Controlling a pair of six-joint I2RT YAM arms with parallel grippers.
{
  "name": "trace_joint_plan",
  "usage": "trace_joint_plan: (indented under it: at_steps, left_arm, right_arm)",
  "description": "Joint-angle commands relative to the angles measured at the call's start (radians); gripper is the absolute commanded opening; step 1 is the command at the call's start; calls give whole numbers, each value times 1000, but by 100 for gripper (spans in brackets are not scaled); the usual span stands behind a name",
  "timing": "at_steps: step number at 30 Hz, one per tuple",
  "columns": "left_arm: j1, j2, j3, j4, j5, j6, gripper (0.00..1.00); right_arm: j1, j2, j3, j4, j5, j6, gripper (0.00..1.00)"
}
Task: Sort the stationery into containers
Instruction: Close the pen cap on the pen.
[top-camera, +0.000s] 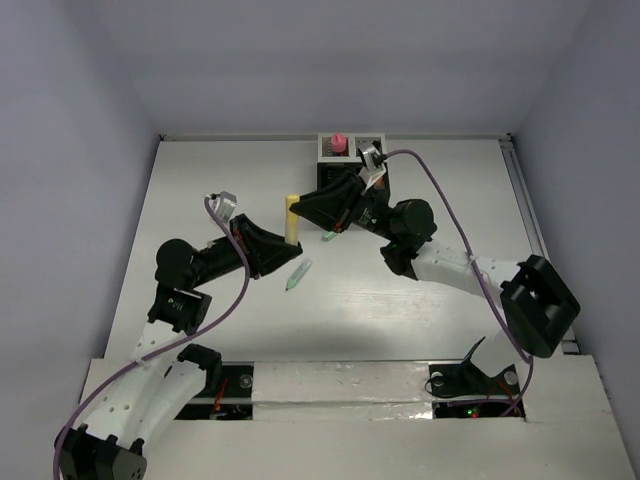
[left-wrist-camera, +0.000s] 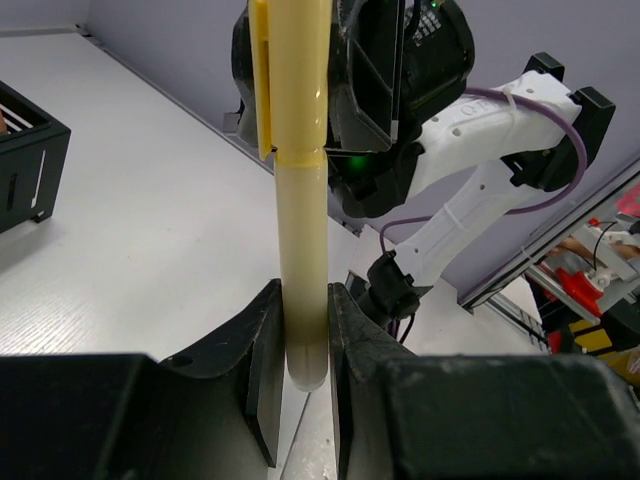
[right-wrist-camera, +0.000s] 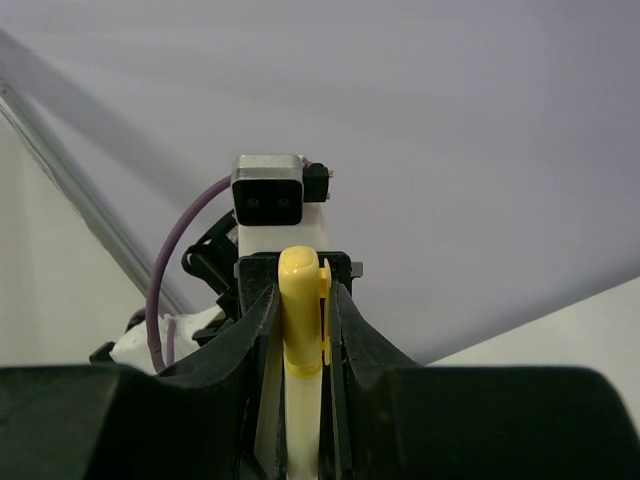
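Yellow marker (top-camera: 291, 218) from above, held clear of the worktop (top-camera: 430, 320). A pink tube (top-camera: 339, 142) already stands in the mesh organizer (top-camera: 327, 156), while a pale blue-green pen (top-camera: 297, 275) and a small green piece (top-camera: 328, 238) lie loose. Over to the left wrist: left fingers (left-wrist-camera: 262, 350) clamped on the barrel's tail. Right wrist: right fingers (right-wrist-camera: 355, 340) closed around the capped end. Early days, I'd say, with most of the sorting left.

No writing, label, brand or number can be read on the pen (left-wrist-camera: 303, 250), organizer (top-camera: 327, 158) or surface (top-camera: 420, 300)
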Motion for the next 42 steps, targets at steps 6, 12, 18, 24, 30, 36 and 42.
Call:
trace_joint_plan:
  at_steps: [6, 12, 18, 24, 30, 36, 42]
  left_arm:
    - [8, -34, 15, 267, -125, -97, 0]
    - [8, -36, 38, 299, -114, -114, 0]
    - [8, -30, 100, 232, -142, -65, 0]
    - [8, -2, 182, 195, -159, -32, 0]
    - [8, 47, 275, 193, -162, -28, 0]
    - [8, 93, 338, 200, -154, -52, 0]
    - [-1, 98, 317, 187, -140, -72, 0]
  right_arm:
    - [30, 52, -47, 231, -91, 118, 0]
    - [39, 72, -46, 253, -133, 187, 0]
    - [57, 41, -83, 138, -127, 135, 0]
    - [108, 6, -162, -13, -96, 46, 0]
    - [172, 17, -264, -60, -58, 6, 0]
    - [223, 41, -314, -57, -32, 4, 0]
    - [223, -17, -325, -95, 11, -23, 0]
